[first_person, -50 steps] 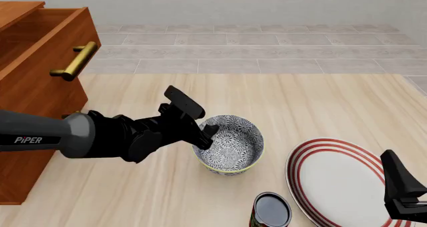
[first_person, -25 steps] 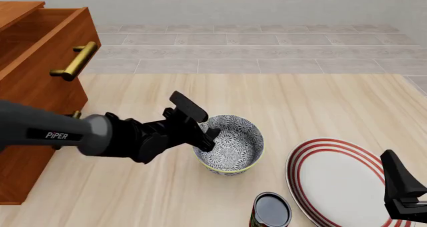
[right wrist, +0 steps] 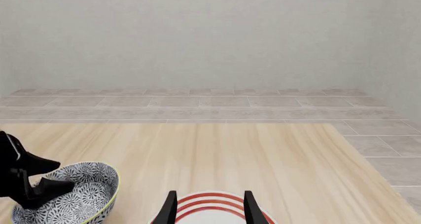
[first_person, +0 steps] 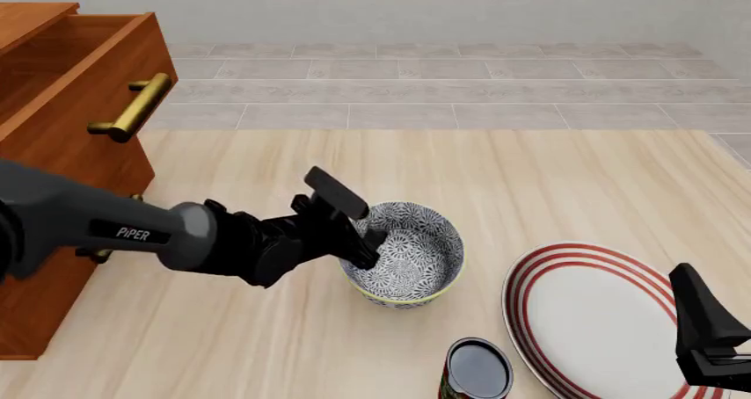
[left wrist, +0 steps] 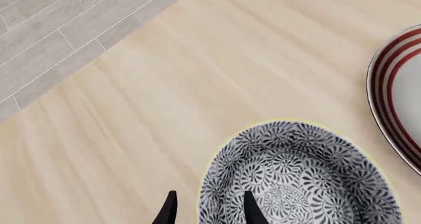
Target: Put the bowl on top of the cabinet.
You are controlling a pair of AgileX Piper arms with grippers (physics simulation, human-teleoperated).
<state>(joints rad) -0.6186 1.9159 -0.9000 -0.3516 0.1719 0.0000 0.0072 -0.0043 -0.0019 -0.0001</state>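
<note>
The bowl (first_person: 411,257), blue-grey floral with a pale rim, stands upright on the wooden table, near its middle. My left gripper (first_person: 366,242) is open at the bowl's left rim. In the left wrist view one finger (left wrist: 253,211) is inside the bowl (left wrist: 299,179) and the other is outside it. The reddish-brown cabinet (first_person: 59,179) stands at the far left, a brass handle (first_person: 132,109) on its pulled-out top drawer. My right gripper (first_person: 704,333) hangs open at the lower right, above the plate's edge.
A white plate with red rings (first_person: 593,320) lies right of the bowl. A dark open can (first_person: 479,369) stands at the front between bowl and plate. A grey tiled floor and wall lie beyond the table's far edge.
My left gripper has crept slightly right and down onto the bowl's rim, and its forearm has swung up on the left. The bowl and the right arm have not moved.
</note>
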